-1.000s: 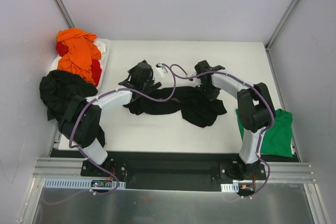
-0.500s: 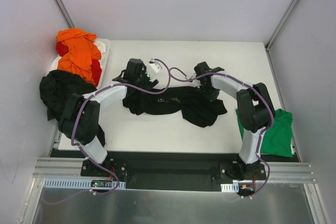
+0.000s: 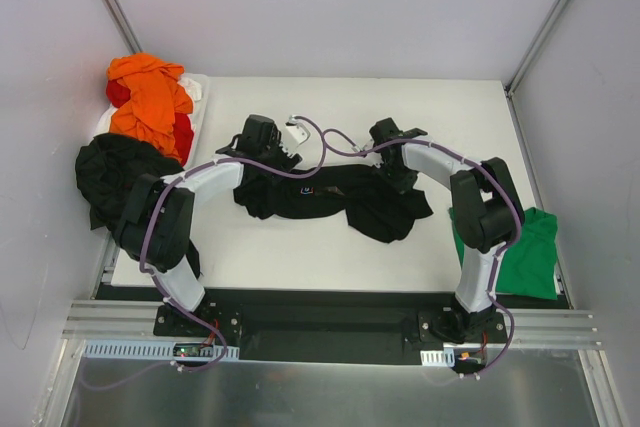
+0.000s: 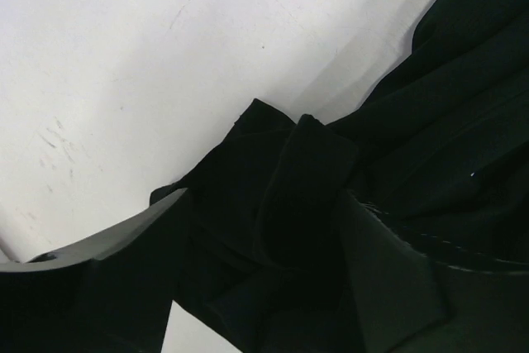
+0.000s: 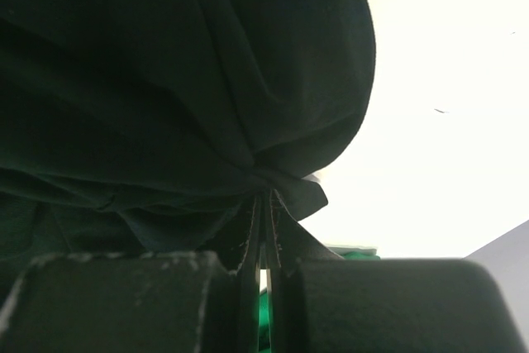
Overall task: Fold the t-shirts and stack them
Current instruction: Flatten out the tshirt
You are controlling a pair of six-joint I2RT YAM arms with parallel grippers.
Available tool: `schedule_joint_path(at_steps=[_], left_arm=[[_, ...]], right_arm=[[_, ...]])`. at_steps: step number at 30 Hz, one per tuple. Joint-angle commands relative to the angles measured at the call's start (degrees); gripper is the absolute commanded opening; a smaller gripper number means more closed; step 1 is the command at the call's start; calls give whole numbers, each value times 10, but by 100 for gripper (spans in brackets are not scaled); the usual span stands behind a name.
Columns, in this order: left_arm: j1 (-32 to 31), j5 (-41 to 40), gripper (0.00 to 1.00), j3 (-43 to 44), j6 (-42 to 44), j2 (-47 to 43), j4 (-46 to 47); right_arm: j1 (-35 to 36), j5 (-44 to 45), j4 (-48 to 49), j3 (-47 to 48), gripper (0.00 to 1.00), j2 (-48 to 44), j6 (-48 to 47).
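A black t-shirt (image 3: 345,199) with a small chest print (image 3: 307,188) lies crumpled across the middle of the table. My left gripper (image 3: 262,159) is at its left end, and a bunch of the black cloth (image 4: 297,179) fills the space between its fingers (image 4: 107,245). My right gripper (image 3: 398,175) is at the shirt's upper right. Its jaws (image 5: 266,196) are pinched tight on a fold of the black cloth (image 5: 182,64). Orange (image 3: 150,97) and red (image 3: 183,134) shirts are piled at the far left. Another black shirt (image 3: 115,179) lies below them. A green shirt (image 3: 525,252) lies at the right edge.
The orange and red pile sits on a white tray (image 3: 198,87) at the table's far left corner. The second black shirt hangs over the table's left edge. The green shirt sits beside the right arm's elbow. Grey walls close in the table on three sides.
My left gripper has moved a little down and is closing on the shirt's left part. The small chest print has come into view. The right gripper has stayed put.
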Motion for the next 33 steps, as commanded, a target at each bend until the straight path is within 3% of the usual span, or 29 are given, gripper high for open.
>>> schedule_joint_path(at_steps=[1, 4, 5, 8, 10, 11, 23, 33], left_arm=[[2, 20, 62, 6, -11, 4, -4], [3, 25, 46, 11, -8, 12, -7], [2, 26, 35, 13, -7, 18, -7], [2, 29, 21, 18, -6, 27, -7], [2, 29, 3, 19, -9, 33, -7], [2, 29, 0, 20, -10, 35, -7], [12, -54, 0, 35, -7, -11, -7], [13, -172, 0, 62, -15, -54, -7]], right_arm=[[2, 2, -4, -3, 1, -18, -5], [2, 2, -4, -3, 1, -18, -4], [1, 2, -4, -3, 1, -18, -4], [1, 3, -5, -4, 1, -21, -5], [2, 5, -5, -6, 1, -25, -5], [1, 5, -5, -6, 1, -24, -5], [2, 32, -18, -2, 1, -70, -5], [3, 88, -47, 23, 1, -135, -10]])
